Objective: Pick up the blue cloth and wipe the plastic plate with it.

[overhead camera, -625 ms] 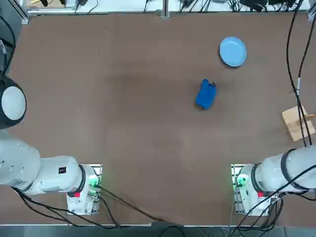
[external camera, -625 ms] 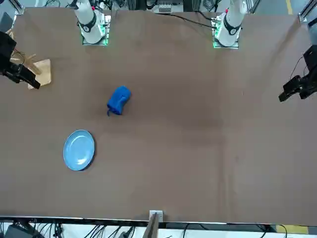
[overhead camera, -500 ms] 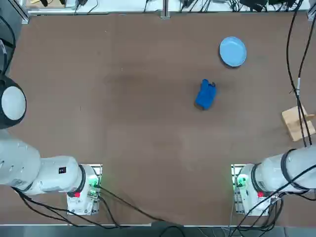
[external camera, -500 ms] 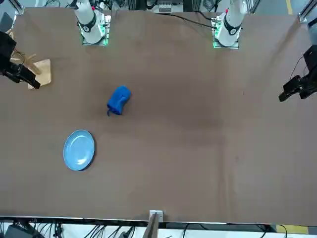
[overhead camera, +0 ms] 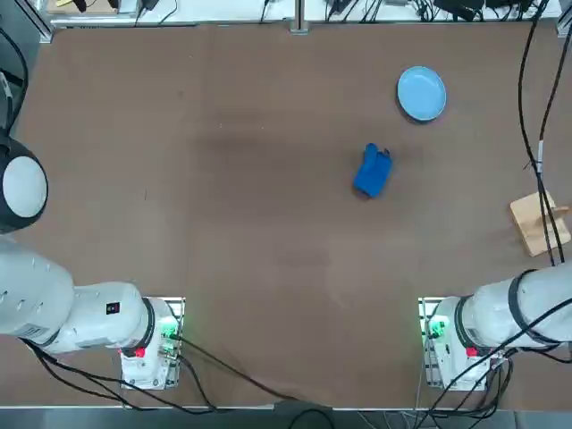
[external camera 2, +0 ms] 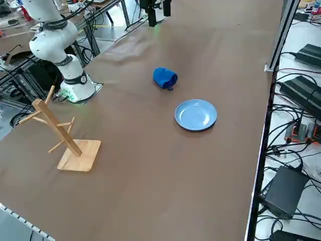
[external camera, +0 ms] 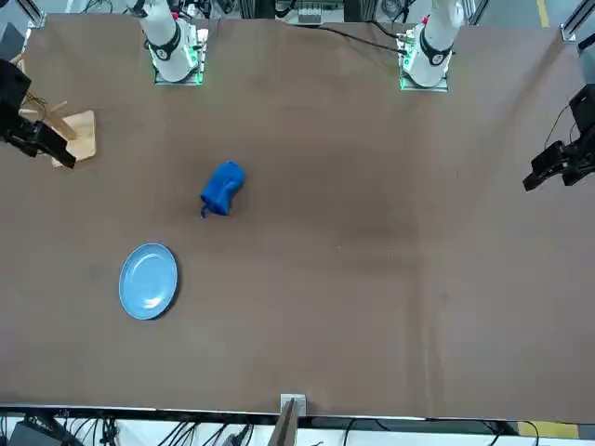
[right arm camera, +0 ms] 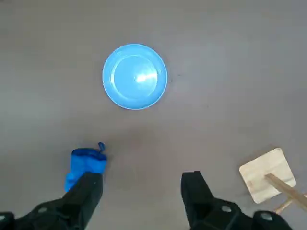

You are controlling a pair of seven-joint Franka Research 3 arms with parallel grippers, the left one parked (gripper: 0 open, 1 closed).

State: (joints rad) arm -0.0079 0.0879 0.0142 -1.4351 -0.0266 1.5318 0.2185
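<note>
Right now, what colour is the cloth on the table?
Deep royal blue; the cloth shows best in the right side view.

The brown table [overhead camera: 223,206] carries the blue cloth [overhead camera: 372,171], the plastic plate [overhead camera: 421,93] and a wooden rack [overhead camera: 536,223], all apart.

The right end effector [right arm camera: 141,194] shows in the wrist view, high above the bench [right arm camera: 216,62]; its two dark fingers [right arm camera: 86,191] stand apart, their bases cut off by the picture's edge. One finger hides the near end of the blue cloth [right arm camera: 85,163]. The wooden stand [right arm camera: 268,179] is clipped at the edge of that view, and in the top view cables cross it. The cloth's folds are probably too small to tell from overhead.
</note>
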